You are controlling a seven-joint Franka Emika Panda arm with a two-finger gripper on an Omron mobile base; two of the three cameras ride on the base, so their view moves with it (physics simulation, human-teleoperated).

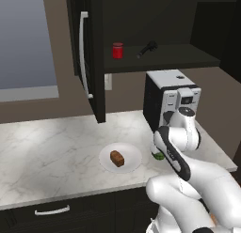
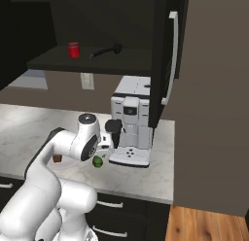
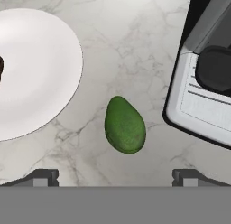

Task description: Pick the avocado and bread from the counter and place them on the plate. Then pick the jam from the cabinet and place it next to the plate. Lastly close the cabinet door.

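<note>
The avocado (image 3: 125, 125) lies on the counter (image 3: 135, 47) between the plate (image 3: 40, 69) and the coffee machine (image 3: 203, 83), directly below the gripper (image 3: 115, 175), whose jaws stand wide and empty, its long axis running roughly across the line between the fingertips.

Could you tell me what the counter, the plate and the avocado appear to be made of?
The counter looks like polished white marble or an imitation, judging by its grey veins. The plate seems glazed ceramic: plain, smooth, evenly white. The avocado reads as real fruit, with matte, finely pebbled dark-green skin.
</note>
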